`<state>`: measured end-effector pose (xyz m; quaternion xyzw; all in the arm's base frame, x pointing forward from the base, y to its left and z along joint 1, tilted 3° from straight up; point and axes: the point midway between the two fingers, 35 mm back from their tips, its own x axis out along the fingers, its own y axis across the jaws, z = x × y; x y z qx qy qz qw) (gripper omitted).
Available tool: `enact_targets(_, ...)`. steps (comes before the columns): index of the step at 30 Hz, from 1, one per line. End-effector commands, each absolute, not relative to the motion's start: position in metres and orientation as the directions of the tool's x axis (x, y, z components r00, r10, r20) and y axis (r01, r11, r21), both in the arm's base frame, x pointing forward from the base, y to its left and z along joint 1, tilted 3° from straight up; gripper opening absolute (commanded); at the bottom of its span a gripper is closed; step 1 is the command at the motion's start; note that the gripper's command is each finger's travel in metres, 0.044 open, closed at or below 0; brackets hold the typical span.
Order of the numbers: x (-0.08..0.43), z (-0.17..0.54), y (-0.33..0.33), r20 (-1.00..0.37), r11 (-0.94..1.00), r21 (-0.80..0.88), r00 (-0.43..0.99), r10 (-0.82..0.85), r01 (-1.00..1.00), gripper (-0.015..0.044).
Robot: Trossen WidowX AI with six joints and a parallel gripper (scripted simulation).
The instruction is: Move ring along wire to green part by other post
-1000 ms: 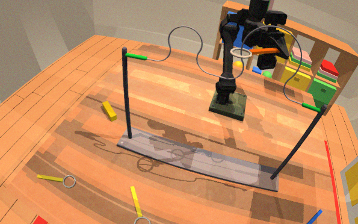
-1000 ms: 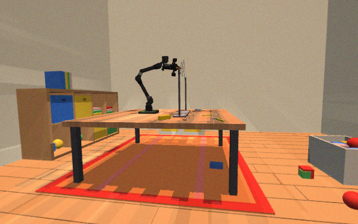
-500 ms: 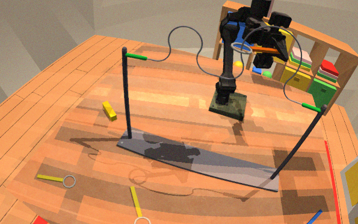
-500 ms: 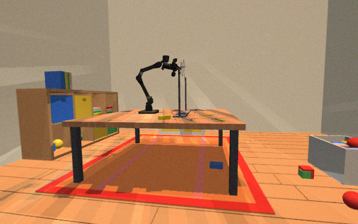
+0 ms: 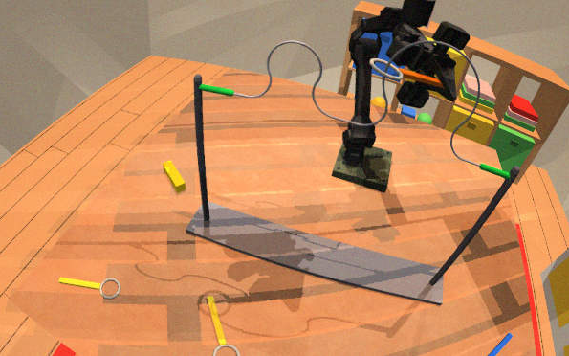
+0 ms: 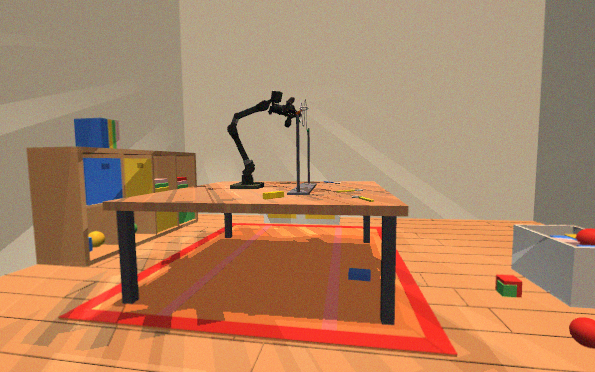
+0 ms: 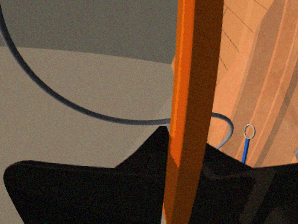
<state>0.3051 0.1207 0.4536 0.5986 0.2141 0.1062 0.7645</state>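
Observation:
My gripper [image 5: 441, 81] [image 7: 168, 133] is shut on the orange handle [image 5: 417, 76] [image 7: 192, 75], high above the table. The pale ring [image 5: 371, 64] at the handle's far end is tilted, around the left side of the wire's large right loop in the top view. Whether ring and wire touch cannot be told. The ring is out of the wrist view. The grey wire [image 5: 479, 91] [image 7: 100, 117] passes beyond the fingers in the wrist view. One green part [image 5: 216, 90] adjoins the left post [image 5: 201, 153]; the other green part [image 5: 494, 170] adjoins the right post [image 5: 475, 225].
The posts stand on a grey base strip [image 5: 365, 268]. A yellow block [image 5: 174, 176] [image 6: 273, 195] lies left of the left post. Yellow-handled rings lie in front, one with its yellow handle [image 5: 79, 283] pointing left. A shelf [image 5: 549, 96] [image 6: 59, 210] stands behind the arm.

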Motion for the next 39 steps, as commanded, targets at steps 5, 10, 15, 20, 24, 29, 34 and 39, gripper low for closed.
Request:
enact_targets(5,0.306,0.453,0.120,-0.239,0.359,0.929,0.888,0.393,0.092,-0.0150)
enact_targets(10,0.306,0.451,0.119,-0.263,0.411,0.907,0.888,0.377,0.094,-0.0150)
enact_targets(15,0.306,0.449,0.119,-0.287,0.464,0.881,0.888,0.359,0.097,-0.0150)
enact_targets(20,0.306,0.448,0.118,-0.309,0.515,0.852,0.888,0.339,0.100,-0.0150)
enact_targets(24,0.306,0.446,0.117,-0.326,0.555,0.826,0.888,0.323,0.102,-0.0150)
enact_targets(29,0.306,0.445,0.116,-0.347,0.603,0.791,0.888,0.301,0.105,-0.0150)
enact_targets(34,0.306,0.443,0.115,-0.367,0.651,0.752,0.888,0.277,0.108,-0.0150)
enact_targets(39,0.306,0.441,0.113,-0.385,0.697,0.709,0.888,0.251,0.111,-0.0150)
